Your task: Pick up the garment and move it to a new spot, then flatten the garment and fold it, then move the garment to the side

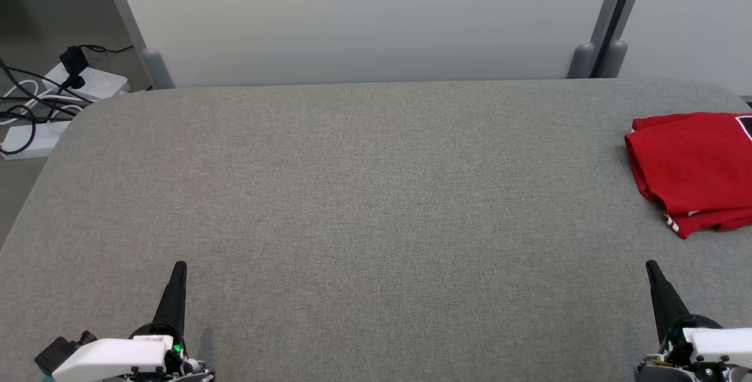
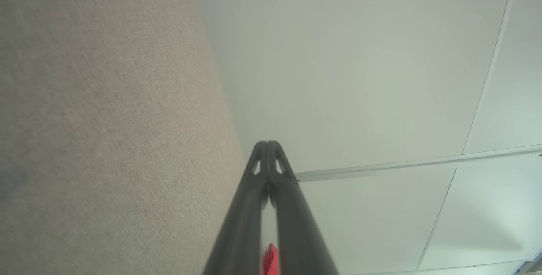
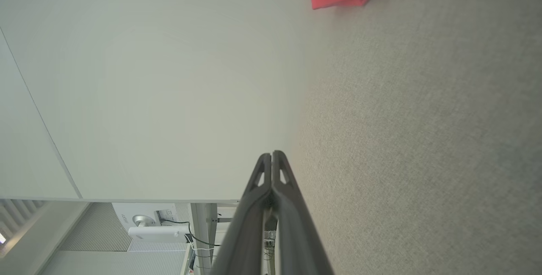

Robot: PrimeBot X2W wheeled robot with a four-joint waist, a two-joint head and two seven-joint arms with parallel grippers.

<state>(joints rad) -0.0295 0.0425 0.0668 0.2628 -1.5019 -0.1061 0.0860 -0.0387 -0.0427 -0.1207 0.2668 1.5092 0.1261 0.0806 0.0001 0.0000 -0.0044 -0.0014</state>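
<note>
The folded red garment (image 1: pixel 693 170) lies at the right edge of the frame on the grey counter (image 1: pixel 364 194). Below it, at lower right, the right tool (image 1: pixel 651 265) is pressed together and empty. At lower left, the left tool (image 1: pixel 180 267) is the same.

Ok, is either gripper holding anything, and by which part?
Nothing is held. The left gripper and right gripper are both shut and empty; the folded red garment lies apart from them on the table.
</note>
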